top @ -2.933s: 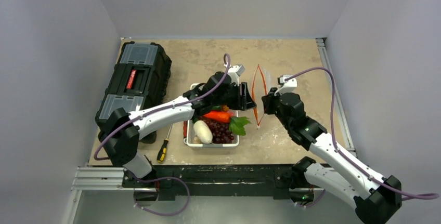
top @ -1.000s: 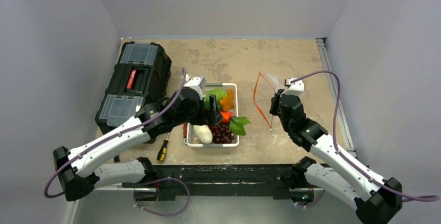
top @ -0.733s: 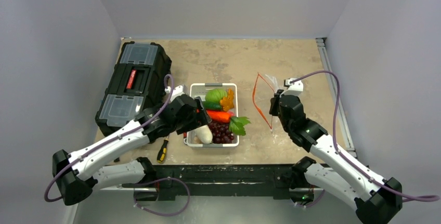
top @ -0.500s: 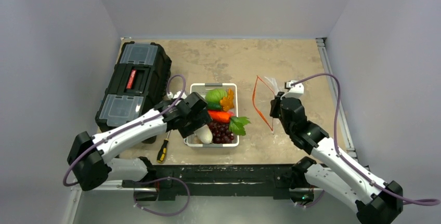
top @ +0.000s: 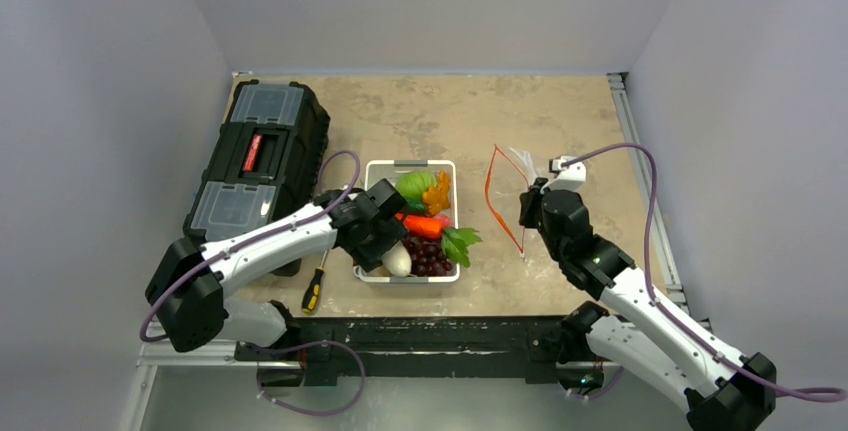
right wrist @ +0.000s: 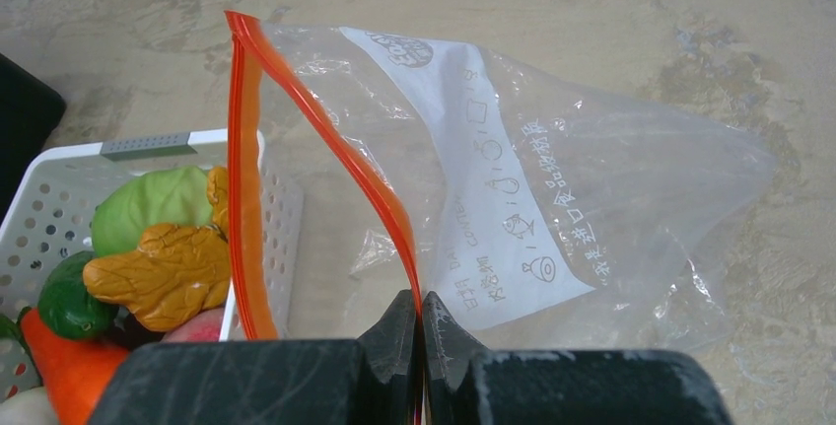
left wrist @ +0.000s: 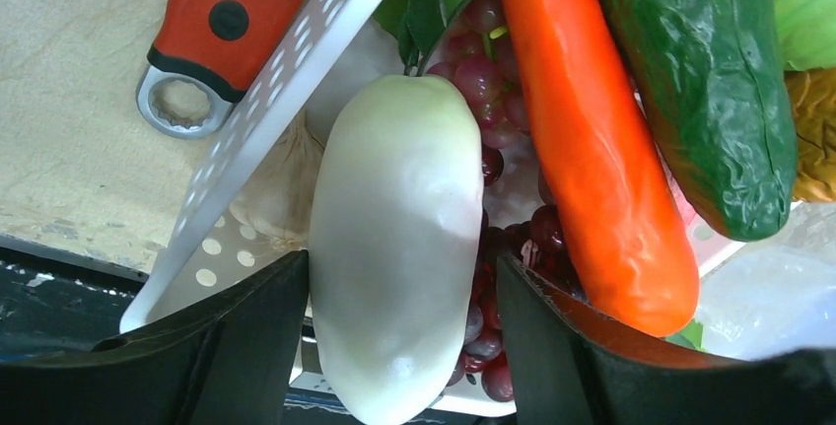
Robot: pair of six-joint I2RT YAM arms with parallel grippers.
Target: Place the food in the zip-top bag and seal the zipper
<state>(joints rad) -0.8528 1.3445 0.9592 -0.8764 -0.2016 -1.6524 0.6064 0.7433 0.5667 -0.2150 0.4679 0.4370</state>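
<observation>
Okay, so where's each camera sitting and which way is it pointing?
Top external: fixed above and behind the arms, looking down at the table; left arm and right arm both show, bases at the bottom.
Left wrist: on the left arm, looking down into the white tray; its dark fingers flank the white radish.
Right wrist: on the right arm, looking across the table at the zip-top bag; its fingers pinch the zipper.
Shared: all three show the tray and orange carrot.

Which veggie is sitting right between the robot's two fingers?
The white radish. It lies between the fingers of the left end effector, while the orange carrot and green cucumber lie beside it, outside them.
</observation>
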